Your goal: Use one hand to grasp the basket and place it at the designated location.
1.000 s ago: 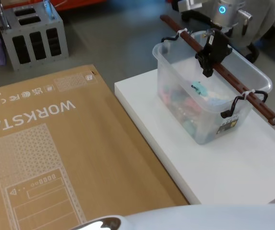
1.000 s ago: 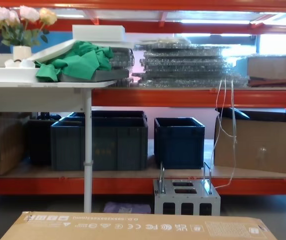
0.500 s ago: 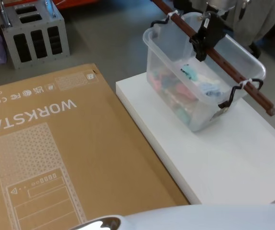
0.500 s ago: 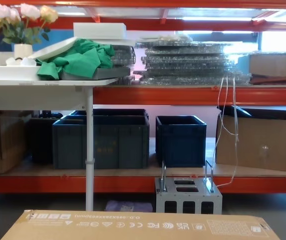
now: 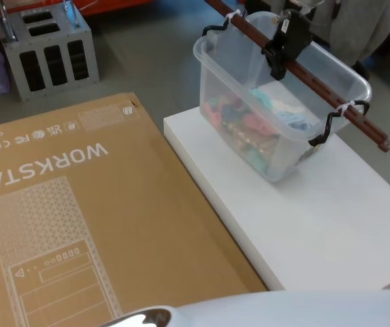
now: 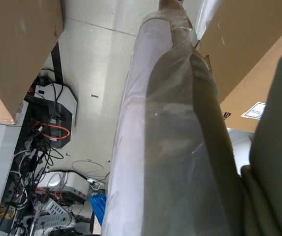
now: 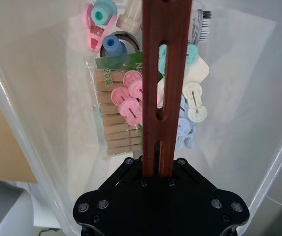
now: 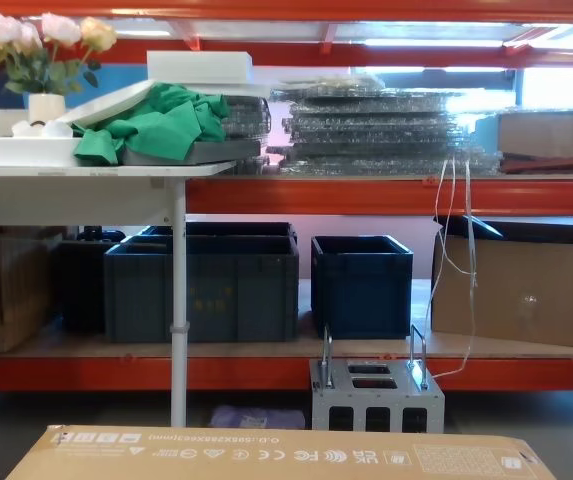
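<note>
While right gripper (image 5: pixel 276 66) clamps its bar handle (image 5: pixel 320 90), basket (image 5: pixel 246 92) tilted beneath jaws, over white platform (image 5: pixel 317 228).

The basket (image 5: pixel 230 71) is smooth translucent plastic, its bar handle (image 5: pixel 320 88) glossy reddish-brown wood; the cardboard box (image 5: pixel 79 218) is matt.

translucent white basket (image 5: pixel 230 69) — reddish-brown handle (image 5: pixel 317 87), black pincer (image 5: pixel 278 63)

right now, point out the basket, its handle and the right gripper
basket (image 5: pixel 232 102), head view, on the clear near side wall
handle (image 5: pixel 317 86), head view, on a bare stretch of the brown bar
right gripper (image 5: pixel 278 63), head view, at the fingertips clamped on the handle
</note>
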Robot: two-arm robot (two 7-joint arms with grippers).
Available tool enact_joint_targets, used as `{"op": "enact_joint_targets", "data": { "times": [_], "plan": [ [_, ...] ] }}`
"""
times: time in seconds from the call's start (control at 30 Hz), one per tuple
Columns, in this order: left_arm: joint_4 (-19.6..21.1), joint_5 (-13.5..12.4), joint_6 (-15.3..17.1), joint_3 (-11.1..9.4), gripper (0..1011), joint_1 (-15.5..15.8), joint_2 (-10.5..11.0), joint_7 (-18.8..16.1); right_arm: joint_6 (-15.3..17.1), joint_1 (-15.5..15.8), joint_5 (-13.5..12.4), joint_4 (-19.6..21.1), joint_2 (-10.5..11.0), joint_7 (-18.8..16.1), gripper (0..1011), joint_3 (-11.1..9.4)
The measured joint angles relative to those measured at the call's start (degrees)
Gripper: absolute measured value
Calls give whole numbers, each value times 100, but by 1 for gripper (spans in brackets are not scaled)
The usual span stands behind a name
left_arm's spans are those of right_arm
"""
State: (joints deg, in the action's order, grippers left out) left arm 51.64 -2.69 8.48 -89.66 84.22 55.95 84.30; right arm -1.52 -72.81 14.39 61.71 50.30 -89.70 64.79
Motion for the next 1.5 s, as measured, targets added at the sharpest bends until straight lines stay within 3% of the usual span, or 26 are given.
{"op": "enact_joint_targets", "data": {
  "times": [0.27,0.73,1.07,1.5],
  "plan": [
    [3,1,0,0,0,0,-1,0,-671,-230,-124,-431,-363,-240,0,127],
    [1,0,0,0,0,0,0,0,-944,-370,-190,-519,-543,-282,0,325],
    [0,0,0,0,0,0,0,0,-1194,-424,-169,60,-646,-358,0,563],
    [1,0,0,0,0,0,0,0,-1230,-459,-172,616,-648,-361,0,772]
  ]
}}
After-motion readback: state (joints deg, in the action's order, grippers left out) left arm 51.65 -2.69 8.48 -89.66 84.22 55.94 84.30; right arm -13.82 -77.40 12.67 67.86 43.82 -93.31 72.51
